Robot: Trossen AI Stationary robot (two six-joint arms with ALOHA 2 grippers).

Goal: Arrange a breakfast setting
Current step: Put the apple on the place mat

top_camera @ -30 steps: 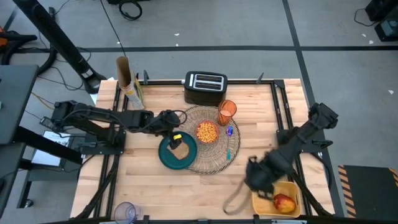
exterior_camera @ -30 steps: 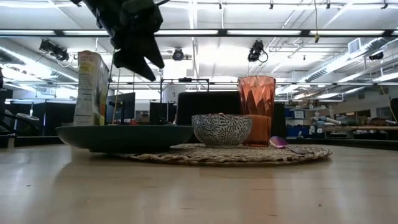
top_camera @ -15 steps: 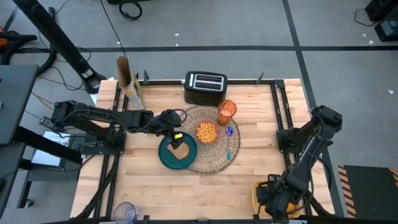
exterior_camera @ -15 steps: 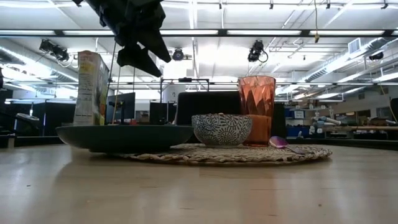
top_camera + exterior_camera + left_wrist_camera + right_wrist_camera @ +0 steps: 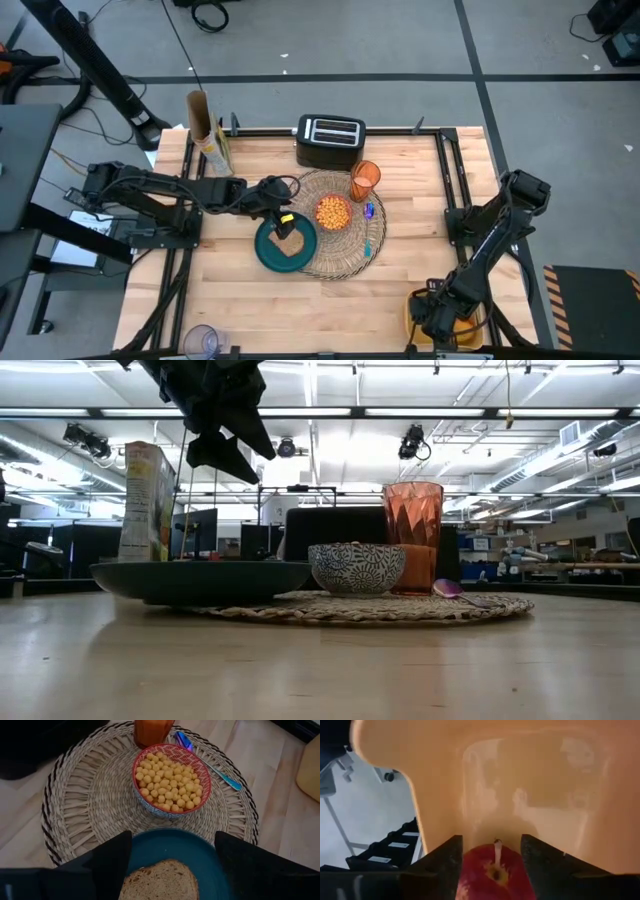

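While the toast [image 5: 160,880], bowl [image 5: 172,780], cup [image 5: 365,178] and spoon [image 5: 369,222] are sitting ready, the right gripper [image 5: 492,865], at five o'clock, is closing around the apple [image 5: 495,872]; the left gripper [image 5: 172,862] is hanging open, empty.

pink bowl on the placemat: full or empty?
Full. The left wrist view shows the small pink bowl heaped to its rim with round yellow cereal pieces; it sits on the wicker placemat.

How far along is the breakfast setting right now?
Mostly laid: the round woven wicker placemat carries the red-rimmed bowl of cereal, translucent orange cup and blue-handled spoon, and the brown toast slice lies on the teal plate. In hand: the right gripper straddles the red-yellow apple in the yellow tray. The left gripper hovers open above the toast. Left: moving the apple over.
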